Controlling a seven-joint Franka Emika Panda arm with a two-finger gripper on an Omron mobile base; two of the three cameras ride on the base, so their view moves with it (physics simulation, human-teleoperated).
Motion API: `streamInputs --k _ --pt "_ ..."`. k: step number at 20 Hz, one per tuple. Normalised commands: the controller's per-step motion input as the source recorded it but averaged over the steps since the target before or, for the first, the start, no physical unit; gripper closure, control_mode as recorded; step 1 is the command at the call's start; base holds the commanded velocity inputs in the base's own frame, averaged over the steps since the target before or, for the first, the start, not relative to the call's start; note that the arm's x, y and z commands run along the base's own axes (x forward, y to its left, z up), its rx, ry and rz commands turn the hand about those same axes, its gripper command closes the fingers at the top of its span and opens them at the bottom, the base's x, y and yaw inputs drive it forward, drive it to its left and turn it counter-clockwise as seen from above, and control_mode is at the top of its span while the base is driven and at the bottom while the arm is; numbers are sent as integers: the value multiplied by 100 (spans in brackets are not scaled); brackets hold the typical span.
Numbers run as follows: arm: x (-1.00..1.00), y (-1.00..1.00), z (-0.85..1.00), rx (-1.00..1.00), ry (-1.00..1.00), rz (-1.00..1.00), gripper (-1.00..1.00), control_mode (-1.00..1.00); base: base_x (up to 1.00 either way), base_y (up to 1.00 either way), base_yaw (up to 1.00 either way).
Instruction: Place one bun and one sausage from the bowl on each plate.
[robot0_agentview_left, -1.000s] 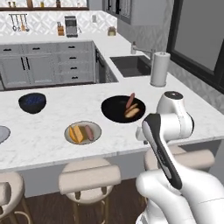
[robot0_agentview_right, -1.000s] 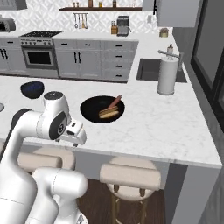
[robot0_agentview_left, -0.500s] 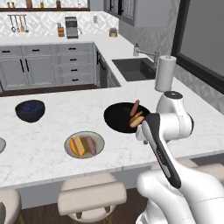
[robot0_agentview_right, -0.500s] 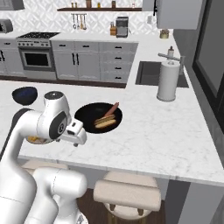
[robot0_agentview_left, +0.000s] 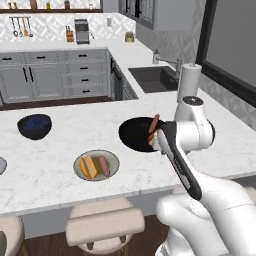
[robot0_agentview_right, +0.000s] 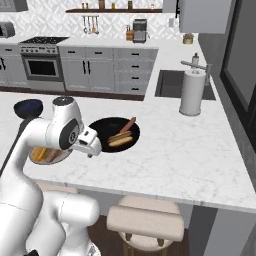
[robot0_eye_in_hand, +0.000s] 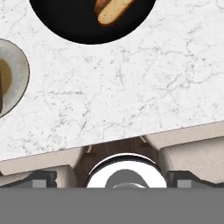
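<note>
The tool (robot0_agentview_right: 94, 146) hangs empty over the counter's (robot0_agentview_right: 200, 155) near edge, jaws spread wide, looking down on bare marble between the bowl (robot0_eye_in_hand: 61, 22) and the olive plate (robot0_eye_in_hand: 17, 76).

That plate (robot0_agentview_left: 82, 159) already carries a bun (robot0_agentview_left: 89, 167) and a sausage (robot0_agentview_left: 104, 165) side by side, so I judge the first serving done and the second one in hand. A grey plate (robot0_agentview_left: 1, 165) barely shows at the counter's far left edge in the left base view, well apart from the bowl.

Next, the tool must reach forward over the bowl (robot0_agentview_right: 102, 131), drop, and close across one piece.

In the bowl, a pale golden bun (robot0_agentview_right: 121, 141) lies flat, and a slim reddish sausage (robot0_agentview_right: 127, 126) leans beside it with one end on the rim; they look to be touching, so picking one cleanly needs care.
</note>
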Motion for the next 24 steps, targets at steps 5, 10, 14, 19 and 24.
streamInputs --k 5,10,14,19,24 --pt "100 0 43 0 26 -24 -100 -100 0 0 0" --pt "100 -23 -11 0 4 -29 -100 -100 0 0 0" --pt "100 -57 -44 0 8 -24 -100 -100 0 0 0" --pt "99 -8 -69 0 0 -17 -100 -100 0 0 0" --pt "71 -1 -55 0 0 -3 -100 -100 0 0 0"
